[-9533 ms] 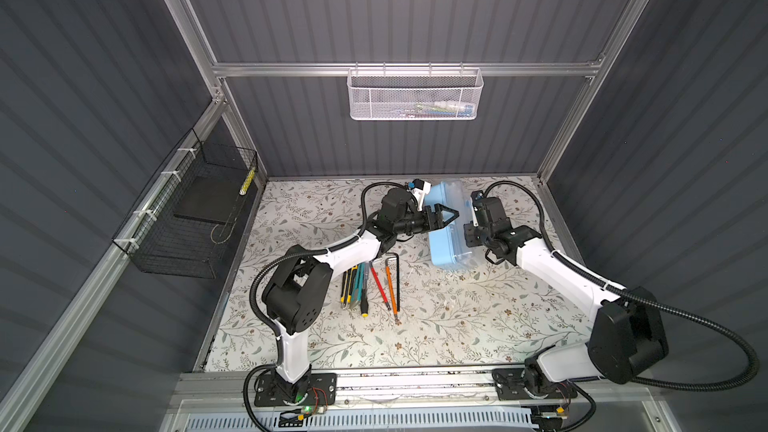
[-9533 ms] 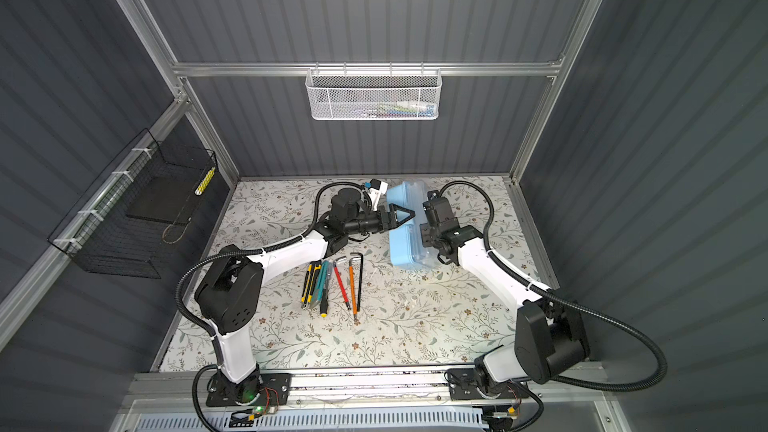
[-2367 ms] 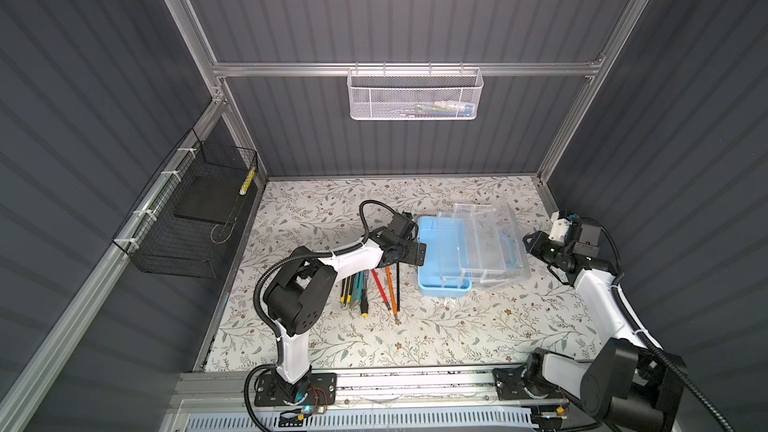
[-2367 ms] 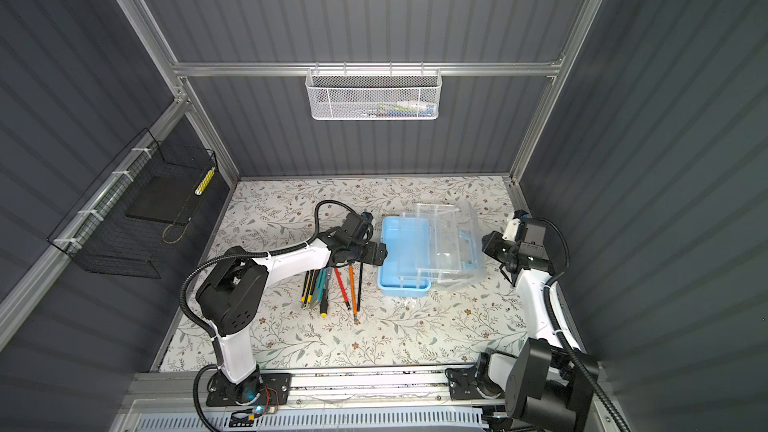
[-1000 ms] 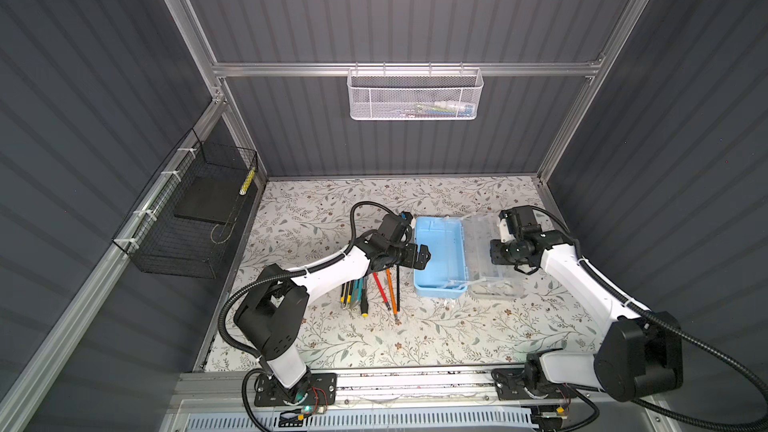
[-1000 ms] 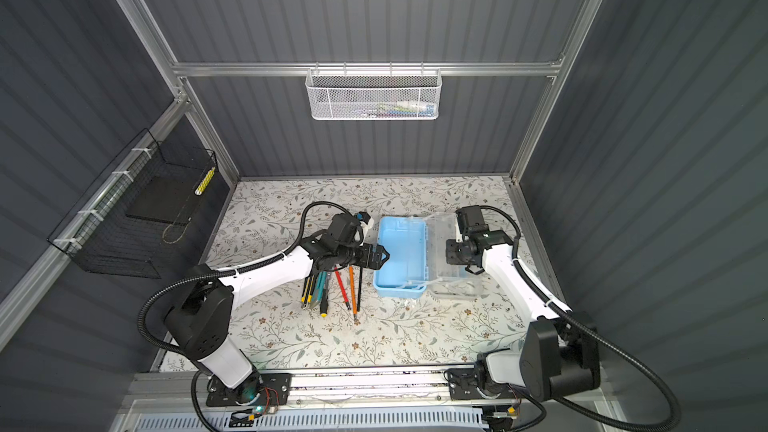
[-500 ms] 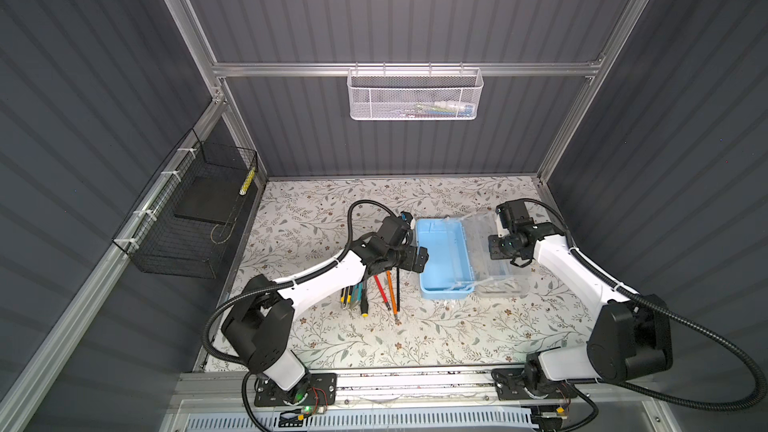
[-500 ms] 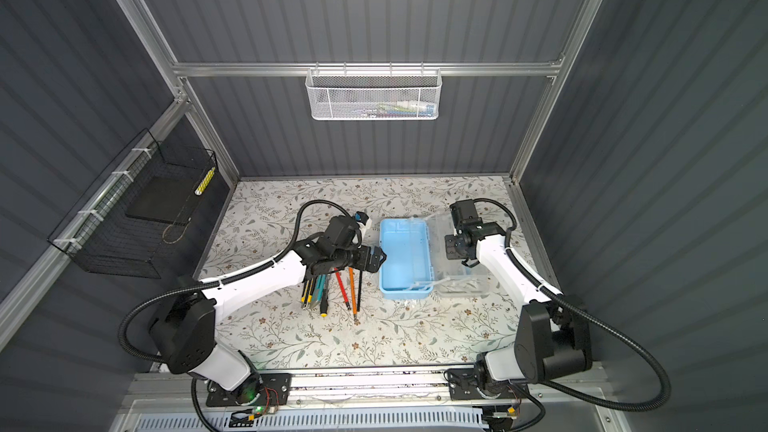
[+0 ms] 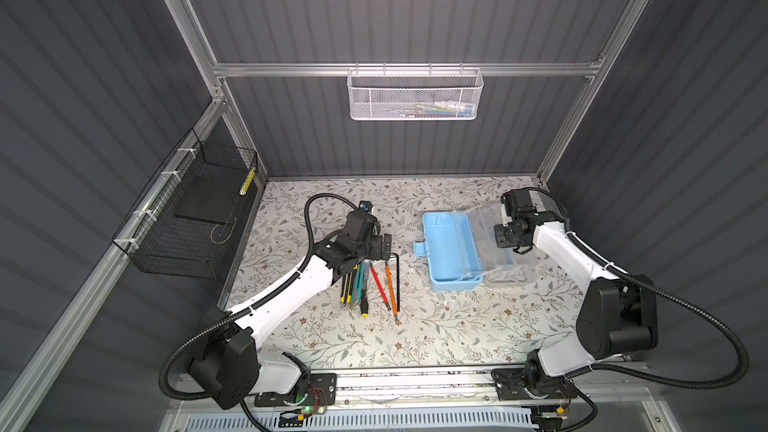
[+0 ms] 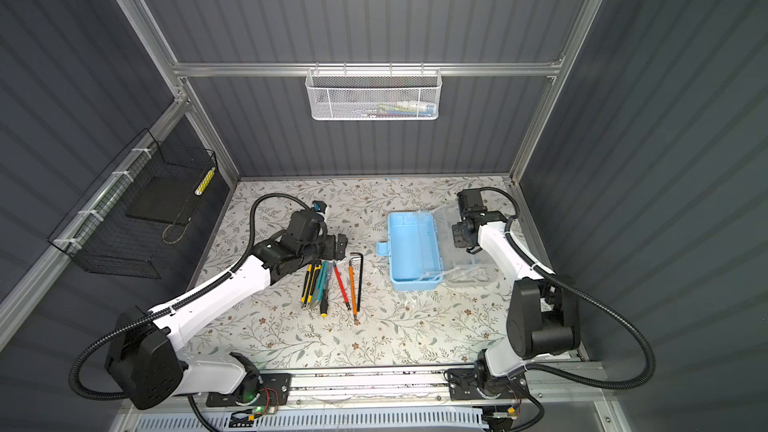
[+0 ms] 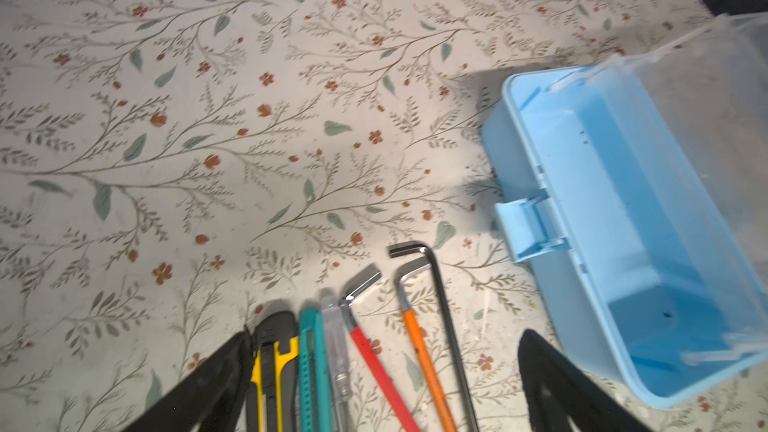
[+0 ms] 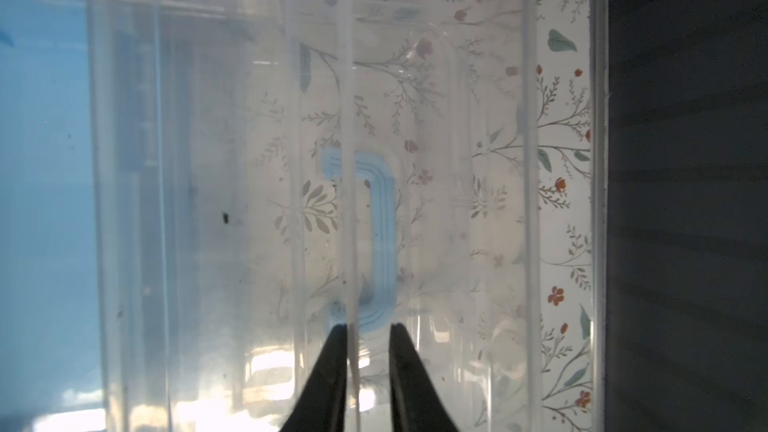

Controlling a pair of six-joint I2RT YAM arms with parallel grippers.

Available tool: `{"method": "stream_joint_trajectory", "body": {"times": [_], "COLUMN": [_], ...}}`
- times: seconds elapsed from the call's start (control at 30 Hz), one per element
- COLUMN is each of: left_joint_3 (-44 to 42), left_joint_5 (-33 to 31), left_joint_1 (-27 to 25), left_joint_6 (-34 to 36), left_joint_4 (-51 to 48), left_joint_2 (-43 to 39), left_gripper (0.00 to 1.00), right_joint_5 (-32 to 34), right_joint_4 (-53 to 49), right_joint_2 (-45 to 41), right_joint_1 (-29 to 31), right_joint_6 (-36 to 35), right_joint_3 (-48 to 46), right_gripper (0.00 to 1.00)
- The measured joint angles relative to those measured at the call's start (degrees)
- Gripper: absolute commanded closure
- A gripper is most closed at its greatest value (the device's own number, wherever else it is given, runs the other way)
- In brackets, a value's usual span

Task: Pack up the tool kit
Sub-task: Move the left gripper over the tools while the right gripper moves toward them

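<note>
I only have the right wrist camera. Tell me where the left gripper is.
Observer: The left gripper hangs wide open over the top ends of the tools lined up on the table.
Operator: Report what's in the box.
Observer: The box is empty inside; nothing packed yet.
Operator: Say which way its latch faces.
Observer: The latch points toward the tools.

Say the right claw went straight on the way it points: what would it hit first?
The clear lid of the tool kit: the right gripper points straight into it, with the pale-blue handle showing through just beyond. Depth is unclear; it may already be touching.
</note>
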Motion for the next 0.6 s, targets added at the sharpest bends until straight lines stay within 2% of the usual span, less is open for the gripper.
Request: {"method": "stream_joint_trajectory", "body": {"times": [0.03,0.1,0.23,0.37,0.43,0.5,0.6], "left_joint_3": [-0.3,-0.8,-2.8,-6.9,-9.3,-12.5,-17.2], "left_joint_5": [0.0,0.0,0.0,-0.5,-1.4,-1.4,-1.2], "left_joint_1": [0.9,2.9,6.8,11.9,15.3,18.9,22.3], "left_joint_6": [0.0,0.0,0.2,1.1,1.4,1.4,1.5], "left_joint_4": [-0.3,-0.5,0.9,4.3,6.3,8.8,12.1], "left_joint_2": [0.0,-0.2,-2.1,-4.8,-5.7,-7.0,-9.3], "left_gripper": [0.00,0.00,0.00,0.00,0.00,0.00,0.00], "right_joint_5": [0.1,0.3,0.4,-2.1,-4.0,-4.7,-4.3], "right_joint_4": [0.0,-0.1,-0.9,-1.7,-0.1,0.2,0.0], "right_joint_2": [0.0,-0.2,-3.0,-10.8,-16.0,-19.6,-18.2], "right_joint_1": [-0.1,-0.1,0.4,2.9,6.8,13.7,24.0], "right_joint_6": [0.1,-0.4,0.5,6.7,11.4,16.3,21.8], "right_joint_3": [0.3,1.2,2.8,3.8,1.9,0.3,0.1], "right_gripper": [0.51,0.43,0.41,0.42,0.42,0.42,0.43]}}
